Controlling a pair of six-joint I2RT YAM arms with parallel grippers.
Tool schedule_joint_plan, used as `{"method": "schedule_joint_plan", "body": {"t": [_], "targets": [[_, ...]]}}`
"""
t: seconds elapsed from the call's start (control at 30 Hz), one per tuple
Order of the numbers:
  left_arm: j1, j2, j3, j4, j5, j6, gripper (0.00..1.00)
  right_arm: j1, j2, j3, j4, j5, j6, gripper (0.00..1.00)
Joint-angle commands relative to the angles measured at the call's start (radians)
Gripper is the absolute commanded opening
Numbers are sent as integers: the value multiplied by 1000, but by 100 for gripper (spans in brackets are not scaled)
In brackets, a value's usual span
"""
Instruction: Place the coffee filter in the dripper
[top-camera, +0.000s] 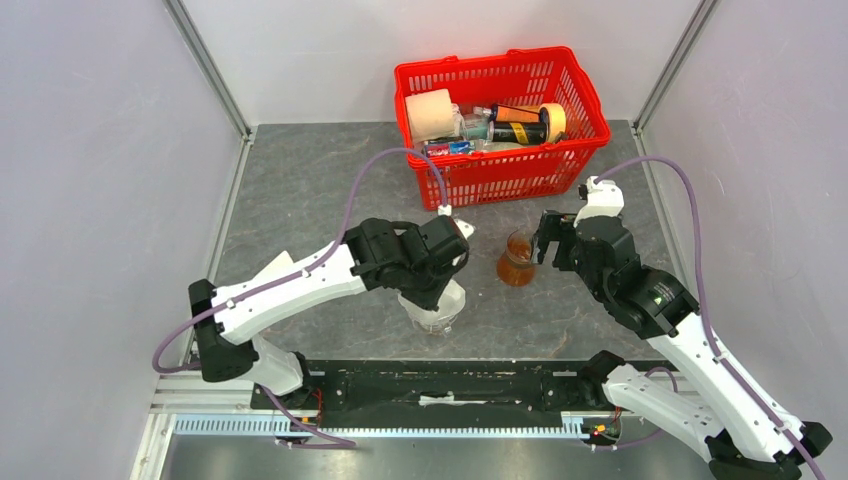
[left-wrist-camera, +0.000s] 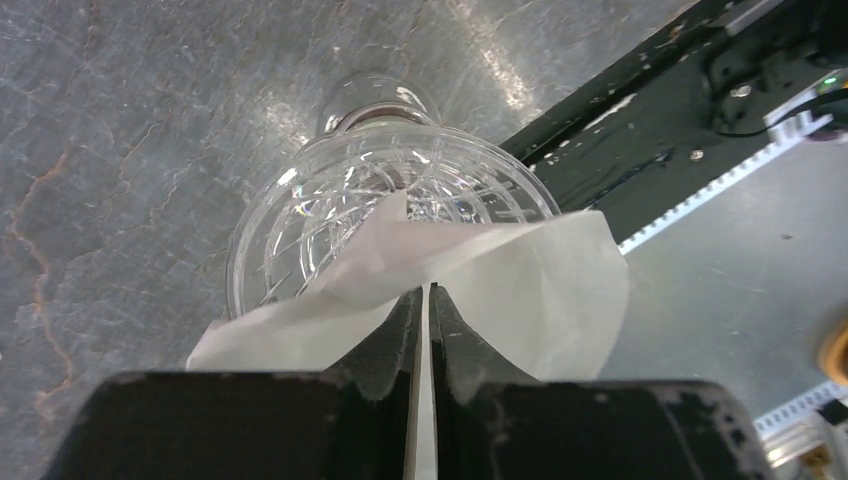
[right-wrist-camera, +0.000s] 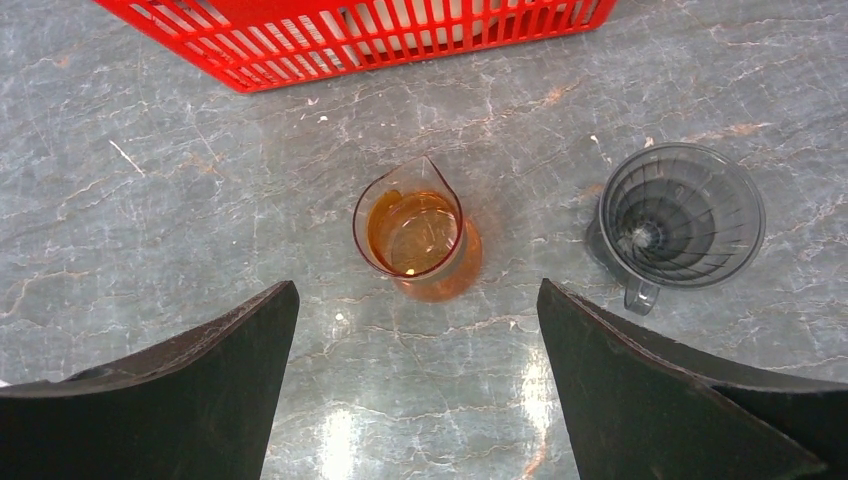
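The dripper (left-wrist-camera: 330, 210) is a clear cut-glass cone standing on the grey table, near the front edge under my left wrist (top-camera: 440, 312). A white paper coffee filter (left-wrist-camera: 520, 290) hangs over the dripper's near rim, one corner dipping into its mouth. My left gripper (left-wrist-camera: 428, 290) is shut on the filter's folded edge, with a thin strip of paper showing between the jaws. Seen from above, the left gripper (top-camera: 440, 285) sits directly over the dripper and hides part of it. My right gripper (right-wrist-camera: 417, 284) is open and empty, hovering to the right (top-camera: 545, 240).
A small glass beaker of orange-brown liquid (right-wrist-camera: 415, 235) (top-camera: 517, 262) stands just ahead of the right gripper. To its right is a dark smoky-grey cup (right-wrist-camera: 680, 215). A red basket (top-camera: 500, 125) holding several items stands at the back. A black rail (left-wrist-camera: 640, 110) runs along the table's front.
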Motion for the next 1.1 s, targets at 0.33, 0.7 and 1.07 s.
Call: {"method": "schedule_joint_plan", "body": {"t": [0.33, 0.7, 1.07], "targets": [[-37, 74, -55, 74, -48, 78, 9, -1, -13, -9, -5, 38, -8, 97], [-39, 34, -130, 120, -45, 45, 9, -1, -3, -13, -5, 41, -9, 97], [-40, 45, -153, 143, -32, 18, 11, -1, 0, -16, -5, 44, -9, 97]]}}
